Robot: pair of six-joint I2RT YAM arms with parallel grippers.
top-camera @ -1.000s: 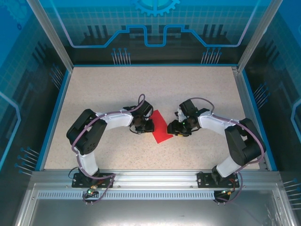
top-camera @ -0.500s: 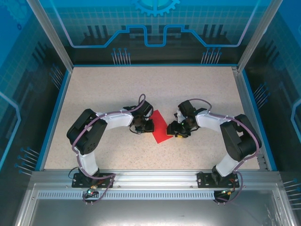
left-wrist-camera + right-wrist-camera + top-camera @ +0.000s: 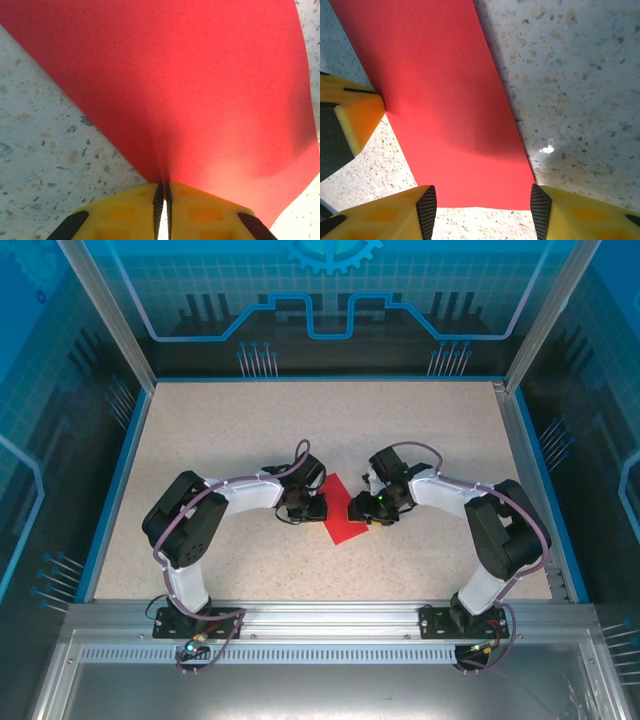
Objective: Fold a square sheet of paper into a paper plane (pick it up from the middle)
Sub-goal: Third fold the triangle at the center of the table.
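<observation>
The square sheet of paper is bright red and lies on the speckled table as a long narrow strip with straight sides. My left gripper is shut on the strip's left edge. In the left wrist view its yellow fingers pinch the paper, which rises slightly at the pinch. My right gripper stands open at the strip's right side. In the right wrist view the near end of the paper lies between its spread fingertips without touching them. The left gripper's yellow finger shows at that view's left.
The speckled table has a blue raised rim and clear enclosure walls around it. An aluminium rail with both arm bases runs along the near edge. Both arms reach inward and meet near the table's middle.
My right gripper has slid left to the strip's right side, so the paper's end now lies between its fingers. The left gripper has kept its hold in place.
</observation>
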